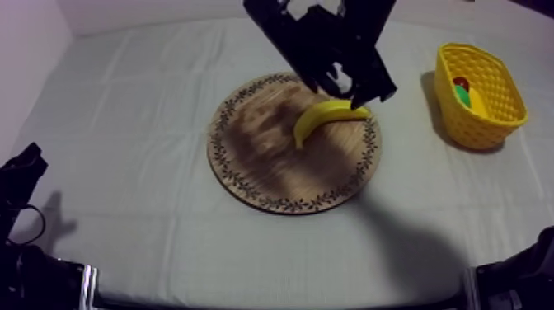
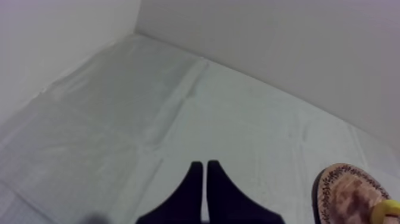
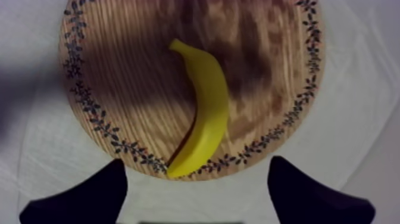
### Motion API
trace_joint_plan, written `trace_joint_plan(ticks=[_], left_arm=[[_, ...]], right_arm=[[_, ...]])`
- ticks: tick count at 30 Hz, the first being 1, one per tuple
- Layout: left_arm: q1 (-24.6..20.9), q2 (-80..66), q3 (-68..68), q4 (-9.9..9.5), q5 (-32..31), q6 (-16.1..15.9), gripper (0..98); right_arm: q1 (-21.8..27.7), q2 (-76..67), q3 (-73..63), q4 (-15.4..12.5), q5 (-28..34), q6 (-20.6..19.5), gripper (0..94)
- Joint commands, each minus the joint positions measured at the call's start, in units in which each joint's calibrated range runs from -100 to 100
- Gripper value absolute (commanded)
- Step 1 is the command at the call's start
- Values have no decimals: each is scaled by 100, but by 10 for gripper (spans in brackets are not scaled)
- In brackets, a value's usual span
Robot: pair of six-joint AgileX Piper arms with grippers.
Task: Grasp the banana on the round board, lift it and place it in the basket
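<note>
Banana [image 3: 205,107] lies on the wooden board [image 3: 119,71] under the right gripper [image 3: 196,179], fingers [image 3: 89,199] spread wide; left gripper [image 2: 205,173], fingers [image 2: 190,196] closed together.

The right arm [image 1: 321,41] is black, angular, blocky. The left claw [image 2: 205,173] and right claw [image 3: 196,170] each carry 2 plain black fingers, broad at the base, tapering to blunt tips.

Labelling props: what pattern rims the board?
Dark leafy vine circling the round wooden board; best in right wrist view.
</note>
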Motion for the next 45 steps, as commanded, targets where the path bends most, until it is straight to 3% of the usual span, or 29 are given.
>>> trace_joint_plan(ticks=[1, 30, 36, 45], left_arm=[[1, 0, -1, -1, 0, 0, 1], [1, 0, -1, -1, 0, 0, 1], [1, 0, -1, -1, 0, 0, 1], [1, 0, -1, -1, 0, 0, 1]], right_arm=[[14, 189, 27, -2, -46, -38, 760], [111, 2192, -1016, 48, -740, -462, 724], [123, 2310, -1095, 51, -801, -355, 628], [121, 2369, -1002, 76, -1025, -365, 386]])
